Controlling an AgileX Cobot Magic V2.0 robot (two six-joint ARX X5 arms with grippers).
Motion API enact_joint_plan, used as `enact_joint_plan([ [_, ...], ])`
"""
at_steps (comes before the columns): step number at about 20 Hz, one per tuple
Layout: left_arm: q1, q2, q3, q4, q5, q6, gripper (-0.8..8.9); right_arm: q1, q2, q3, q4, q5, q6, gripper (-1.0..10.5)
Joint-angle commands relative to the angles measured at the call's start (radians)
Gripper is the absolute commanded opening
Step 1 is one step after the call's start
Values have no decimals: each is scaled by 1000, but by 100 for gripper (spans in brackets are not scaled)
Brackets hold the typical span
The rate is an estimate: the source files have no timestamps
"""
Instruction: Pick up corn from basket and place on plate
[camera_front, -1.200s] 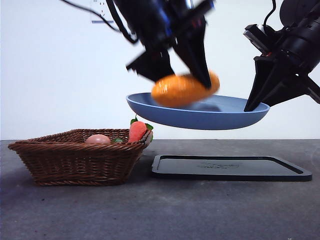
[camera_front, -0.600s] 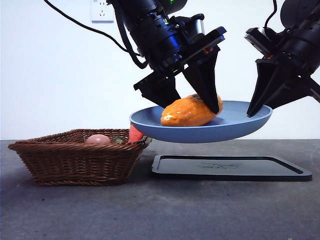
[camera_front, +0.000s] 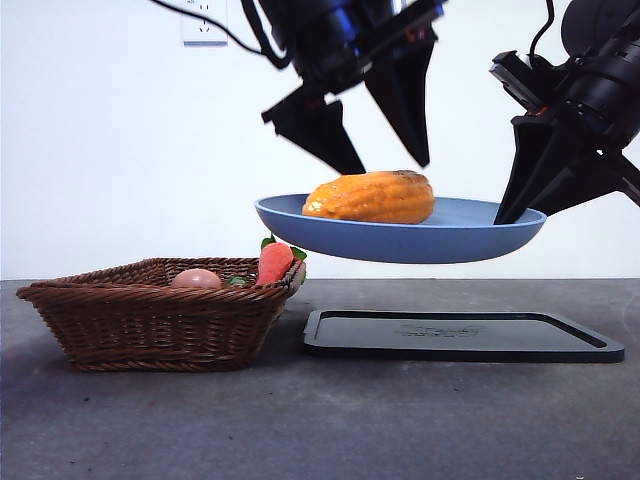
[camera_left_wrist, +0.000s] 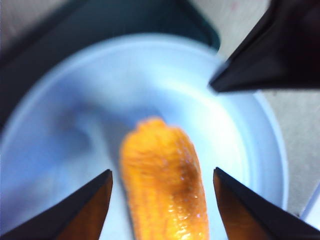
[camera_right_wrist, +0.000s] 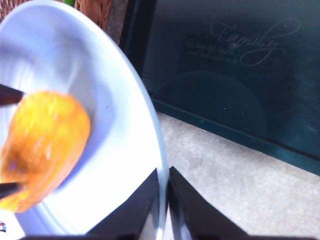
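The orange-yellow corn lies on its side on the blue plate, free of any grip. My left gripper hangs open just above it, one jaw off each side of the cob. In the left wrist view the corn lies between the spread jaws on the plate. My right gripper is shut on the plate's right rim and holds it in the air above the black tray. The right wrist view shows that gripper pinching the rim, with the corn beyond. The wicker basket stands at the left.
A pinkish egg and a red-orange carrot with green leaves lie in the basket. A flat black tray rests on the table beneath the raised plate. The grey table runs on in front of both.
The left gripper lowered the corn onto the plate, let it go and rose. The plate dipped under the load, then came back up a little.
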Motion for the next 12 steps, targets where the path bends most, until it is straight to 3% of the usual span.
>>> enact_joint_plan([
  [1, 0, 23, 64, -39, -11, 33, 330, 3, 10, 20, 7, -11, 9, 2],
  [7, 39, 23, 237, -179, -14, 42, 329, -36, 18, 20, 28, -10, 19, 2],
  [12, 88, 23, 405, -286, -14, 42, 327, -124, 106, 34, 81, -10, 41, 2],
])
